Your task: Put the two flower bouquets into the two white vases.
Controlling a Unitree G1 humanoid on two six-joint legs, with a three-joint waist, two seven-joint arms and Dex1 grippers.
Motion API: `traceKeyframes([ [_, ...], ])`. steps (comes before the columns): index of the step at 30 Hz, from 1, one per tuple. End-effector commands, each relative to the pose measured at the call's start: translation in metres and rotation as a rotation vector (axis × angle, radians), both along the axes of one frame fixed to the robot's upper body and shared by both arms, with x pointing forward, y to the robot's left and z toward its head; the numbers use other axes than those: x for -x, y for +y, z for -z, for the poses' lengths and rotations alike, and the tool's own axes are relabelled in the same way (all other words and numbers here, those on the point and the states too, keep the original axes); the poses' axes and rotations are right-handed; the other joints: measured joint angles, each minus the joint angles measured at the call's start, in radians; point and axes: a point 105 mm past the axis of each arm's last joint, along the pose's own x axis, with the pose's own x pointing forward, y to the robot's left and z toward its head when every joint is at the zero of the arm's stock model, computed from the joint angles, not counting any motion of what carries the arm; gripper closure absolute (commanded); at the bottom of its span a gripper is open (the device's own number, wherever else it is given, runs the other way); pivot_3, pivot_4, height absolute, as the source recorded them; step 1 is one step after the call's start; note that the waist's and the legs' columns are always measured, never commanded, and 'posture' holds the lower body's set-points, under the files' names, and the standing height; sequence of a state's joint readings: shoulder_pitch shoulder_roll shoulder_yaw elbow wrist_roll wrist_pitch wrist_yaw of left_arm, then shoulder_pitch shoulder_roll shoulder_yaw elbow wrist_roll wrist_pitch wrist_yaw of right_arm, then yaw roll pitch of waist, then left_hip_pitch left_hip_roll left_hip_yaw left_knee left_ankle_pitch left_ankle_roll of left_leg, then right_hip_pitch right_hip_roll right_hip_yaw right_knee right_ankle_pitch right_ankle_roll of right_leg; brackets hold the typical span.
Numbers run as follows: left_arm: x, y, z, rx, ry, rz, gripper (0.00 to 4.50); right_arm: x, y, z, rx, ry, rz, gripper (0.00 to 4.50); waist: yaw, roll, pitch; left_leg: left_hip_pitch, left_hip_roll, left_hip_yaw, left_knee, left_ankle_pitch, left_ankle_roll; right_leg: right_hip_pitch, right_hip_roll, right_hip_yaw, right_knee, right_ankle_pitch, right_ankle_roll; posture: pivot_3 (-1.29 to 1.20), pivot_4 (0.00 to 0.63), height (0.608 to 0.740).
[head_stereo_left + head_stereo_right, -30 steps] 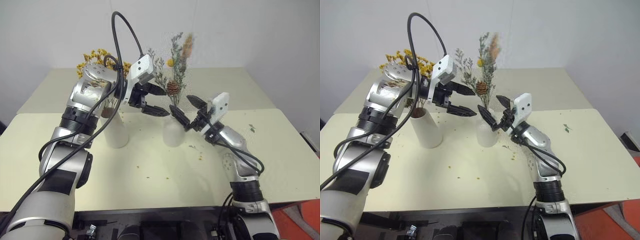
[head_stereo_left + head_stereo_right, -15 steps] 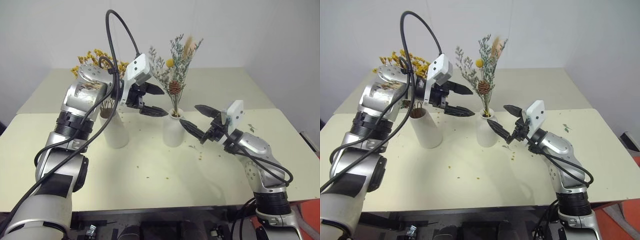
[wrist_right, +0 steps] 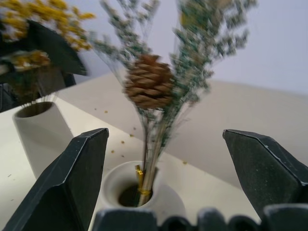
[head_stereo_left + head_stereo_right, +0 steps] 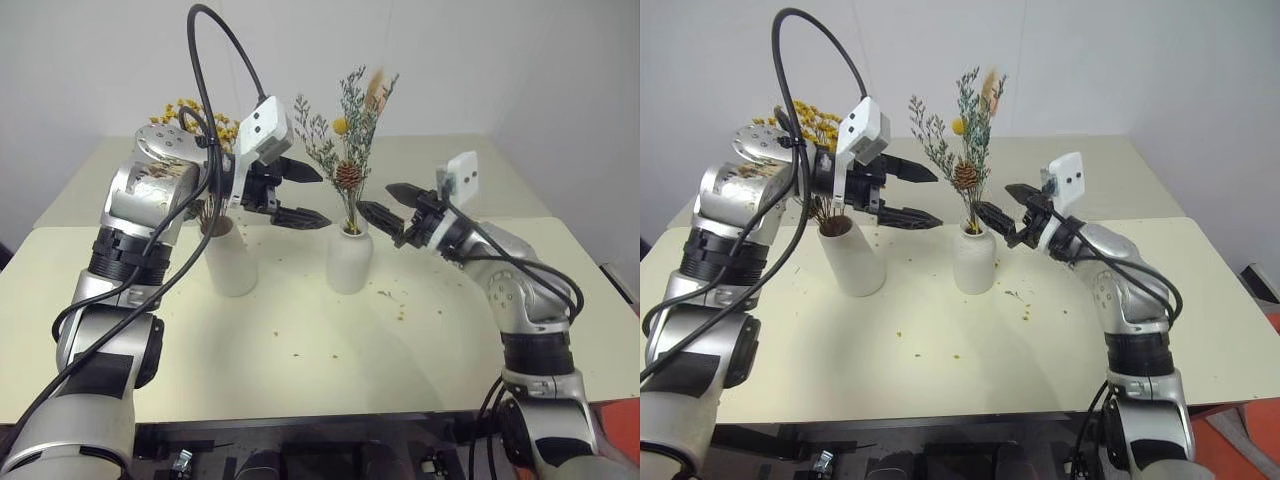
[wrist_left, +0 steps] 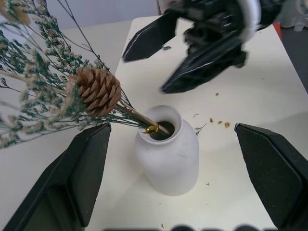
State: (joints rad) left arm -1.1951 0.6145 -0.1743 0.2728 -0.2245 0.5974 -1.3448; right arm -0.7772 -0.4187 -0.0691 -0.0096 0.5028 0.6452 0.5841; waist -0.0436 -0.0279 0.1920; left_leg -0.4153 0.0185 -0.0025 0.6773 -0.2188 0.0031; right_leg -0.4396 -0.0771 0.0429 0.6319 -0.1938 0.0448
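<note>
You see both bouquets seated: the grey-green sprig with pine cone [image 4: 348, 175] stands in the rounded narrow-necked white ceramic vase [image 4: 349, 258] at the middle of the pale table [image 4: 300, 350], and the yellow-orange blossom sprig [image 4: 195, 115] in the plain white cylinder vase [image 4: 231, 258] to its left. Your left gripper [image 4: 305, 196] and right gripper [image 4: 378, 203] hang released, fingers spread, either side of the cone sprig, holding nothing.

Looked over every view and there's honestly nothing readable anywhere, no labels, brand marks, numbers or signs on anything in shot.
</note>
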Motion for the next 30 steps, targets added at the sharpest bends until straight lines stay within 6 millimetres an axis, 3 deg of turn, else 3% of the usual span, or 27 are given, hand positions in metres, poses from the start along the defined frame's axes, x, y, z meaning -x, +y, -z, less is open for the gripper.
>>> traceKeyframes([
  [1, 0.005, 0.001, -0.012, 0.021, -0.040, 0.004, 0.00, -0.005, 0.005, -0.007, 0.037, 0.025, -0.018, 0.02, 0.000, 0.000, 0.000, 0.000, 0.000, 0.000, 0.000, 0.000, 0.000, 0.000, 0.000, 0.000, 0.000, 0.000, 0.000, 0.00, 0.150, 0.740],
  [10, 0.004, -0.002, -0.010, 0.025, -0.035, 0.002, 0.00, -0.023, 0.019, -0.005, 0.095, 0.131, -0.051, 0.02, -0.001, 0.000, 0.000, 0.000, 0.000, 0.000, 0.000, 0.000, 0.000, 0.000, 0.000, 0.000, 0.000, 0.000, 0.000, 0.00, 0.150, 0.740],
  [15, 0.002, -0.001, -0.008, 0.019, -0.023, -0.011, 0.00, -0.023, 0.028, -0.008, 0.099, 0.133, -0.093, 1.23, -0.001, 0.000, 0.000, 0.000, 0.000, 0.000, 0.000, 0.000, 0.000, 0.000, 0.000, 0.000, 0.000, 0.000, 0.000, 0.00, 0.150, 0.740],
  [24, -0.005, 0.000, -0.004, 0.001, 0.019, -0.069, 0.00, -0.022, 0.028, -0.015, 0.073, 0.094, -0.102, 4.35, -0.002, 0.000, 0.000, 0.000, 0.000, 0.000, 0.000, 0.000, 0.000, 0.000, 0.000, 0.000, 0.000, 0.000, 0.000, 0.00, 0.150, 0.740],
  [30, -0.006, 0.001, -0.006, 0.004, 0.014, -0.073, 0.00, -0.011, 0.023, -0.032, 0.005, -0.026, -0.105, 4.47, -0.001, 0.000, 0.000, 0.000, 0.000, 0.000, 0.000, 0.000, 0.000, 0.000, 0.000, 0.000, 0.000, 0.000, 0.000, 0.00, 0.150, 0.740],
])
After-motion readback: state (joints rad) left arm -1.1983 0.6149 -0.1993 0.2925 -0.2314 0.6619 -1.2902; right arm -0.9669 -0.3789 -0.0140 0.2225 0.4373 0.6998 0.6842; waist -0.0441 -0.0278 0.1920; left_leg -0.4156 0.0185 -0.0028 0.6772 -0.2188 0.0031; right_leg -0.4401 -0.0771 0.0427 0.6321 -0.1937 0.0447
